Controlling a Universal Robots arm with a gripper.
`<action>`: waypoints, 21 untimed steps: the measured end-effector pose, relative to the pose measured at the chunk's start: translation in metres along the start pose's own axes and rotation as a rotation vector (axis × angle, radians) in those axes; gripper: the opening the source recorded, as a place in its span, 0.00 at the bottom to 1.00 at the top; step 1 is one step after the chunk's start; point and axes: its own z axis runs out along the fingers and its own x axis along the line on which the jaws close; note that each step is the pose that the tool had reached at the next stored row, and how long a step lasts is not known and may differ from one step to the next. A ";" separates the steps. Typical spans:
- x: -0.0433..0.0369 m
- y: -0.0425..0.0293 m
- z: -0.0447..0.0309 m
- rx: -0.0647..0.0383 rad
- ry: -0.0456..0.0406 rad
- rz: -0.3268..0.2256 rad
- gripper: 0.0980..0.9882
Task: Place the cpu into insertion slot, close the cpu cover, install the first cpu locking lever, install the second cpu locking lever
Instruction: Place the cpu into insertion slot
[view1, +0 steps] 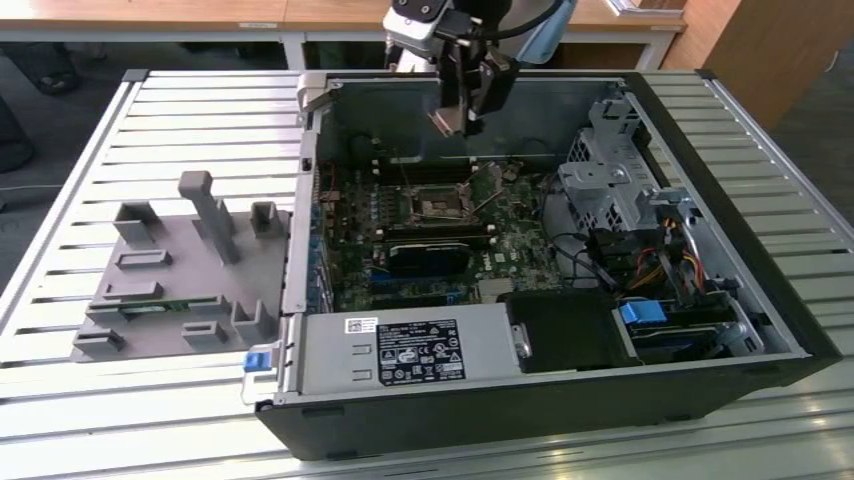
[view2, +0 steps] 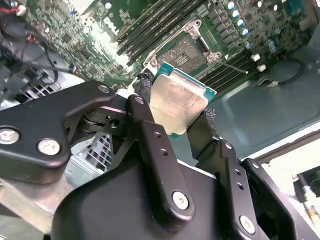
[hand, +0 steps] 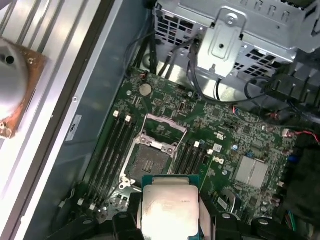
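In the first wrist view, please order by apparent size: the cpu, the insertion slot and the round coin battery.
1. cpu, looks largest, but it is nearest the camera, so unsure.
2. insertion slot.
3. coin battery, clearly smallest.

The gripper (view2: 176, 100) is matte black, its long finger bars (view2: 160, 160) each with a row of small holes and a round silver screw (view2: 180, 200) at the base. Above the gripper sits a white and silver block (view1: 416, 20), and beside that the arm (view1: 541, 25) shows a pale blue cover (view1: 550, 40).
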 end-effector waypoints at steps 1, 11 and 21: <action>0.0000 0.0000 0.0005 0.000 -0.0011 0.020 0.50; 0.0018 -0.0001 0.0110 0.001 -0.0095 0.170 0.50; 0.0050 0.0002 0.0258 0.003 -0.0169 0.264 0.50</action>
